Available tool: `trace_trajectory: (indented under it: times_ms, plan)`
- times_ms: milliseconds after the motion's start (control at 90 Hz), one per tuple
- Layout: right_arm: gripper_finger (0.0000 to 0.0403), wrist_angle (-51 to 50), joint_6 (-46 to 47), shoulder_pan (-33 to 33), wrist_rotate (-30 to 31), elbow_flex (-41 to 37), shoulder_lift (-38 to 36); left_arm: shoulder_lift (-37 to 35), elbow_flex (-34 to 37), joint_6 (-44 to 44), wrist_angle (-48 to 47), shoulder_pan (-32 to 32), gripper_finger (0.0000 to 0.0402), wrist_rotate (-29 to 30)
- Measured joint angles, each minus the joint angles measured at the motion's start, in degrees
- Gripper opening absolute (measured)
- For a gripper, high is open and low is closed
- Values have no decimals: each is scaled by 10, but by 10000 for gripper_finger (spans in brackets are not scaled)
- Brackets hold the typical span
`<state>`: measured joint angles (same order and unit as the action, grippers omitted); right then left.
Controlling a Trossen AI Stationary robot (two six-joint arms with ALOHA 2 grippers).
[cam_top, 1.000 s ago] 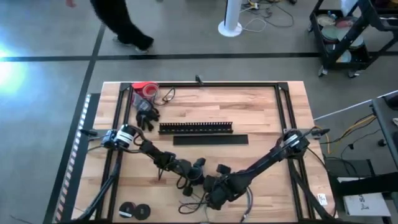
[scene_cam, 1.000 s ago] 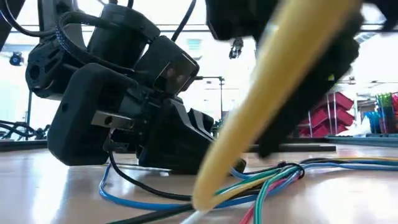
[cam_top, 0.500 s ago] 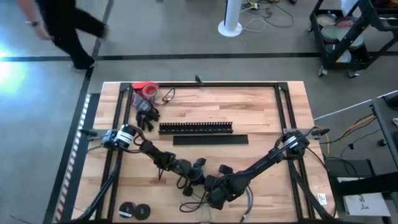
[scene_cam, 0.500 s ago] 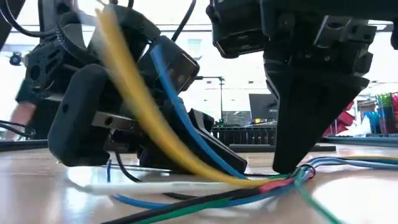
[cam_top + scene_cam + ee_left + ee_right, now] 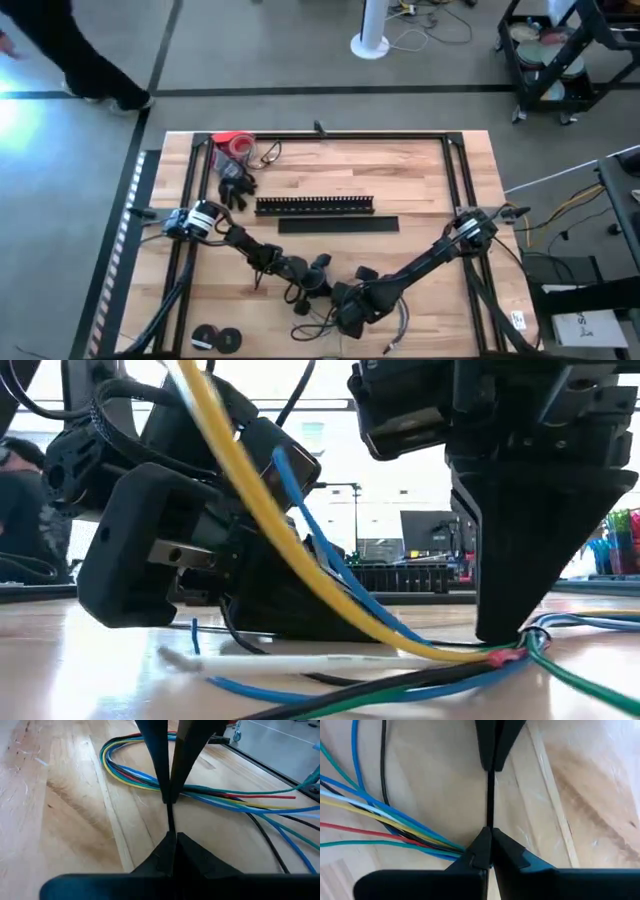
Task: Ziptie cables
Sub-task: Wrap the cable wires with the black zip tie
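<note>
The cables (image 5: 235, 800), a loose bundle of yellow, blue, green, red and black wires, lie on the near middle of the wooden table (image 5: 400, 170), with some strands lifted up. The left hand (image 5: 171, 837) and the right hand (image 5: 489, 837) meet tip to tip just beside the bundle, each closed on a thin black strip (image 5: 490, 800) stretched between them, probably a ziptie. Farther back lies a slotted black bar (image 5: 315, 205).

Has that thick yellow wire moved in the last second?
Yes. In the low view the yellow wire has swung from leaning right, across the right tool, to leaning left over the left arm's black housing.
</note>
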<state>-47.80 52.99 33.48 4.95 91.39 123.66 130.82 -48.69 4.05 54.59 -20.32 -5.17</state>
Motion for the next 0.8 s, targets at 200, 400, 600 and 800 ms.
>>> trace_trajectory:
  times_ms: [200,400,600,800]
  plan:
    - [0,-9,17,10,7,0,0,0,0,0,0,0,0,0]
    - [9,-15,17,16,42,0,-16,-7,0,6,-11,0,0,-1]
    - [88,-9,-32,47,109,8,-71,-64,4,31,-76,0,0,-7]
    - [179,-6,-52,138,146,0,-90,-149,7,40,-171,0,17,7]
